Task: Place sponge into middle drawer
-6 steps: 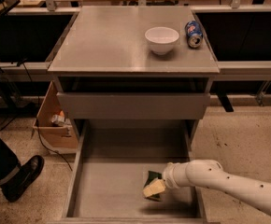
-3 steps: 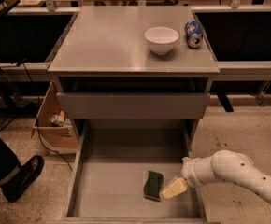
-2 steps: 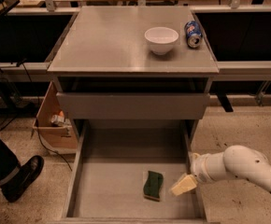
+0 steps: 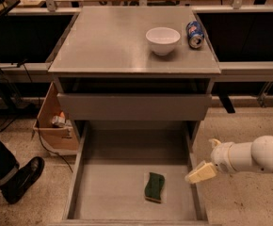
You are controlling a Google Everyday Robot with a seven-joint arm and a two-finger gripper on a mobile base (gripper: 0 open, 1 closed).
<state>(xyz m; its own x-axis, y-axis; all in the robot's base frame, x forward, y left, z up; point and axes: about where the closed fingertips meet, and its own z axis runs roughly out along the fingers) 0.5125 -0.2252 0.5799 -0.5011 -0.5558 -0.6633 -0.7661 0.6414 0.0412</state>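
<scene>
The sponge (image 4: 154, 187) lies flat on the floor of the open middle drawer (image 4: 110, 192), right of centre and near the front, dark green face up with a yellow edge showing. My gripper (image 4: 203, 160) is empty and hangs just outside the drawer's right wall, to the right of the sponge and apart from it. One cream finger (image 4: 200, 173) points down-left over the wall, and the other finger stands apart from it, higher up. The white arm runs off to the right.
A closed drawer's grey front panel (image 4: 134, 106) sits above the open drawer. On the cabinet top (image 4: 108, 41) stand a white bowl (image 4: 163, 40) and a blue can (image 4: 195, 34). A cardboard box (image 4: 56, 121) and a person's shoe (image 4: 23, 178) are at the left.
The gripper let go of the sponge on the drawer floor, then drew back to the right and up, out past the drawer's right wall. The sponge stayed where it was set down.
</scene>
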